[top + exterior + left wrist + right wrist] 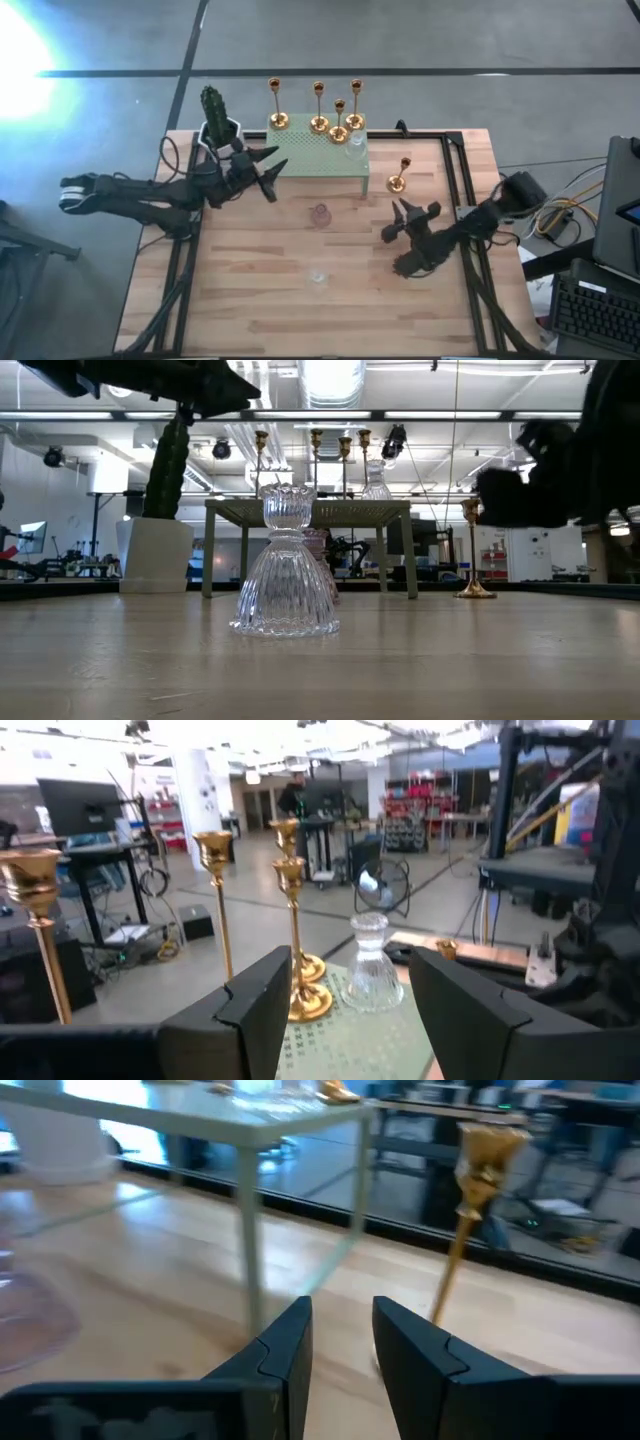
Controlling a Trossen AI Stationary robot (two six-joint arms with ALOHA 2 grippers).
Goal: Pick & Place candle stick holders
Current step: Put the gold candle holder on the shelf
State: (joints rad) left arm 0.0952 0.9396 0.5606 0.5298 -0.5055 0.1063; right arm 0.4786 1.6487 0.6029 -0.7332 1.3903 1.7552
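Observation:
Four gold candle stick holders [319,110] stand on their round bases on the green perforated stand [300,158], with a clear glass holder [372,965] beside them. A fifth gold holder [398,176] stands on the table right of the stand; it also shows in the right wrist view [468,1200]. A pinkish glass holder [320,213] and a clear ribbed glass holder [287,565] stand mid-table. My left gripper [272,175] is open and empty at the stand's left end, well above its top [350,1010]. My right gripper [397,212] is narrowly open and empty, low, just near of the fifth gold holder [342,1330].
A cactus in a white pot [215,118] stands at the far left, close behind my left arm. The stand's thin legs [250,1250] rise in front of my right gripper. Black rails [455,170] run along the table's sides. Bare wood lies toward the near edge.

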